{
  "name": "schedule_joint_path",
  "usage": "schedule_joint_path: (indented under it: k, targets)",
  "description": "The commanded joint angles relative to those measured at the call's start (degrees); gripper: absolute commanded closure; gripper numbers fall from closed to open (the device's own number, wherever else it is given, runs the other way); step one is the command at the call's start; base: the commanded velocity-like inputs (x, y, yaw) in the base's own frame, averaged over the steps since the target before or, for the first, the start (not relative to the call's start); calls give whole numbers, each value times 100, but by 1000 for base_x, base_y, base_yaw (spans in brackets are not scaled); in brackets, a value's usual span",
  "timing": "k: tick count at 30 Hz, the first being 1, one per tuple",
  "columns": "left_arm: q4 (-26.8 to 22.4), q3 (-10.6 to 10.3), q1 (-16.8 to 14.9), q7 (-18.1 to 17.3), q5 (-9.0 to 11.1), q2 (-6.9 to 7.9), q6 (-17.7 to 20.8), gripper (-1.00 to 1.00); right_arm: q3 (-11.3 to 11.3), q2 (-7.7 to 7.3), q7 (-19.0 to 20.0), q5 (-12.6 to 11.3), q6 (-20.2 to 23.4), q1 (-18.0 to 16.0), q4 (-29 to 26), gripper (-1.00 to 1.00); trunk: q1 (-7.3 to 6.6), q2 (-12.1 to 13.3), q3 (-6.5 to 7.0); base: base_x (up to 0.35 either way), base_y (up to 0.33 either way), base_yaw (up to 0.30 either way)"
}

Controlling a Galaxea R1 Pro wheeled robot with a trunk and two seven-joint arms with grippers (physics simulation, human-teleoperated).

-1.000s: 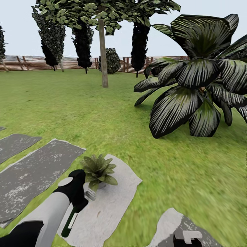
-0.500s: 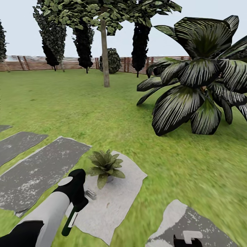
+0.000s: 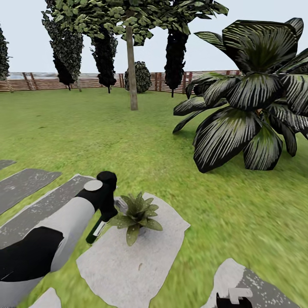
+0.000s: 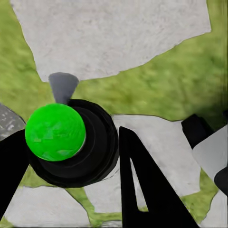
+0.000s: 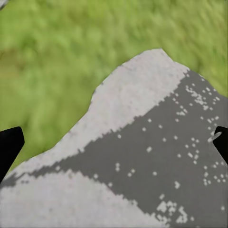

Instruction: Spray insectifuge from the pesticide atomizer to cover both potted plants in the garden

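- The left arm's fingers [image 4: 14,171] are clamped on the spray bottle [image 3: 96,229]; in the head view its dark body hangs slanting down from the left gripper [image 3: 105,204].
- The right arm's fingers [image 5: 9,145] stand spread and empty above a stepping stone [image 5: 142,161].
- The potted plant [image 3: 137,214] sits on a pale stone [image 3: 128,261], just beside the bottle.
- Judgement: the left arm is nearer; spraying turns on aiming the nozzle toward the leaves.

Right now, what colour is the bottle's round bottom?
Bright green, ringed in black, on the pesticide atomizer. The left wrist view shows it best.
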Motion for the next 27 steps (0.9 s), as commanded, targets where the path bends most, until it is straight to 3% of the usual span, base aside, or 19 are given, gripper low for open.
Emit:
schedule_joint_path:
  k: [1,5,11,20,24,27]
  targets:
    - [-24,-89,-31,-57,-90,4,55,100,49,-2,-18,-40,-10,-2,-1,-100,-1,-2,-5,9,1,0]
    - [-33,-174,-189,-57,-160,12,56,100,49,0,-18,-40,-10,-2,-1,-100,-1,-2,-5,26,33,0]
    - [-36,-185,-128,-57,-170,16,54,100,48,-1,-18,-40,-10,-2,-1,-100,-1,-2,-5,295,139,0]
    - [-38,-184,-99,-57,-164,33,71,100,49,-2,-18,-40,-10,-2,-1,-100,-1,-2,-5,280,-19,0]
    - [-36,-171,-92,-57,-162,140,95,100,49,0,-18,-40,-10,-2,-1,-100,-1,-2,-5,24,-219,0]
    - [-36,-129,-81,-57,-143,310,110,100,49,0,-18,-40,-10,-2,-1,-100,-1,-2,-5,-285,-25,0]
